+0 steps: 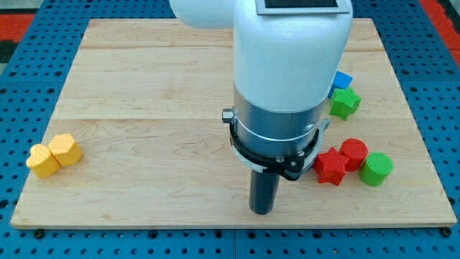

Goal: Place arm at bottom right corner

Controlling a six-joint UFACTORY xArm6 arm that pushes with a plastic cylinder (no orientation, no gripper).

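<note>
Now | my tip [262, 211] bottom centre, left of red star block [330, 166] | jaws: none visible, can't tell

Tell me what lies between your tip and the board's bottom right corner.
In the camera view, bare wood runs from my tip to the board's bottom right corner. The red star block and green cylinder sit above that line.

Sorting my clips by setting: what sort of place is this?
Probably a robotics lab bench: a wooden board lies on a blue perforated base, with small blocks like the red star and green cylinder near my tip.
</note>
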